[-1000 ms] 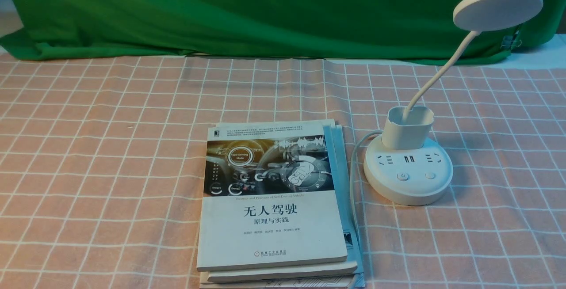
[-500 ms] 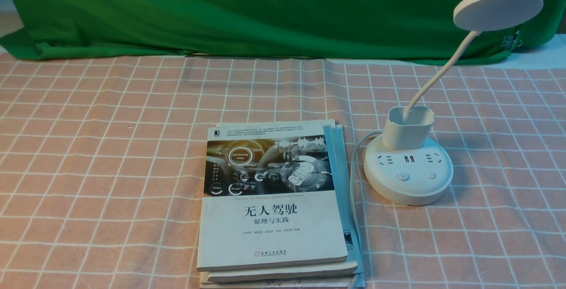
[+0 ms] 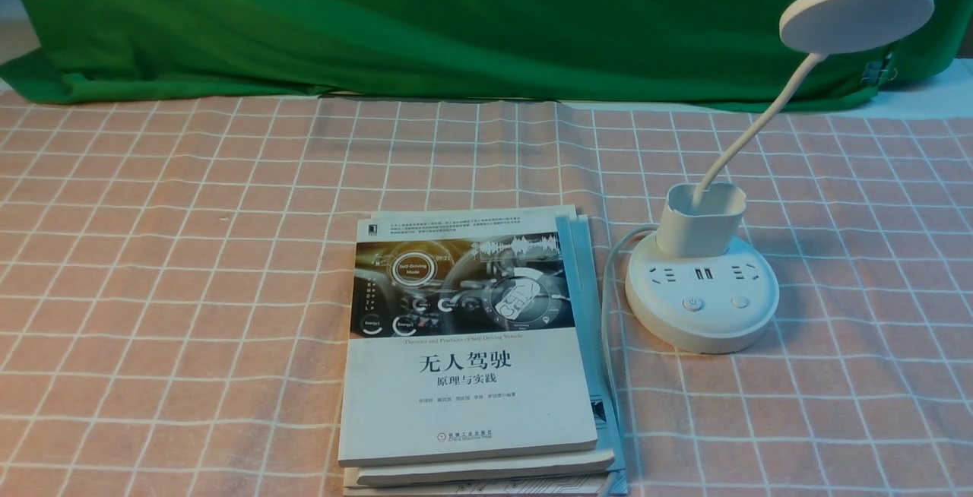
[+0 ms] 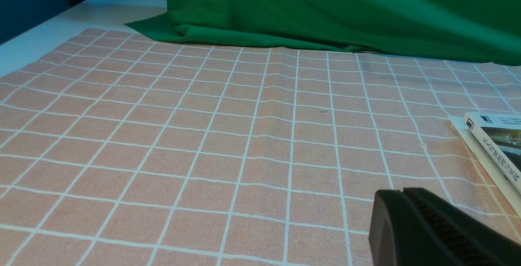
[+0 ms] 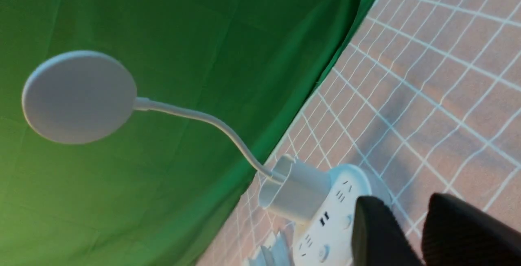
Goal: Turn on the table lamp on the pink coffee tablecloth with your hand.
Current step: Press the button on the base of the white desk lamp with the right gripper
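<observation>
The white table lamp [image 3: 703, 314] stands at the right on the pink coffee tablecloth [image 3: 190, 254]. Its disc head [image 3: 855, 14] is unlit, and two buttons [image 3: 692, 303] sit on the front of its round base. Neither gripper shows in the front view. In the right wrist view my right gripper [image 5: 407, 205] is open and empty, just in front of the lamp base [image 5: 329, 225] and apart from it; the lamp head [image 5: 79, 97] is also seen there. In the left wrist view my left gripper [image 4: 401, 191] is shut and empty, low over the cloth [image 4: 203, 136], left of the books.
A stack of books [image 3: 467, 345] lies in the middle of the cloth, just left of the lamp, with its corner in the left wrist view [image 4: 492, 136]. The lamp's white cable [image 3: 608, 292] runs between them. A plain green cloth [image 3: 456, 18] hangs at the back.
</observation>
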